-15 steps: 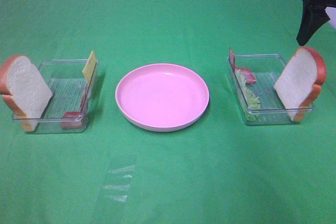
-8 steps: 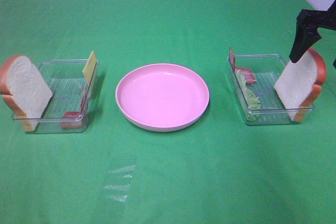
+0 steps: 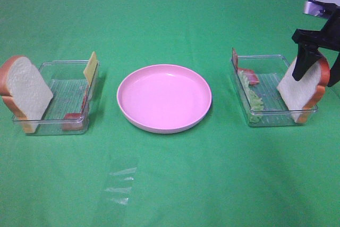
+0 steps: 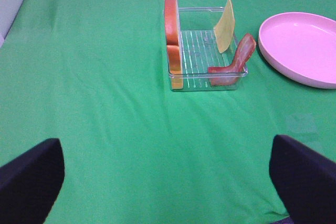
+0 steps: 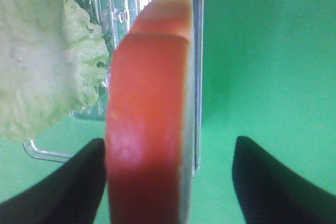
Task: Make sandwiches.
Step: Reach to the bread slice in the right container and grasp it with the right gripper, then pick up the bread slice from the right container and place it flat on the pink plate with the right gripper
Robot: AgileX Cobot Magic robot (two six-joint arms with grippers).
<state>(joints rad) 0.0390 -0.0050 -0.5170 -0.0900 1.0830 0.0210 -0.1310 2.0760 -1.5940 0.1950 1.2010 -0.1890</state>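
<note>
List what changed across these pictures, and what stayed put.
The right gripper came down from the far right corner onto the bread slice standing in the right tray. Its jaws now straddle the top crust, with a gap on one side, so it is not clamped yet. The bread, lettuce, pink plate and left tray have not moved.

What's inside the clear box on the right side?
The clear tray holds a bread slice leaning at its right end, with green lettuce and reddish bacon at its left end. The bread hides the tray corner behind it, so anything there can't be seen.
</note>
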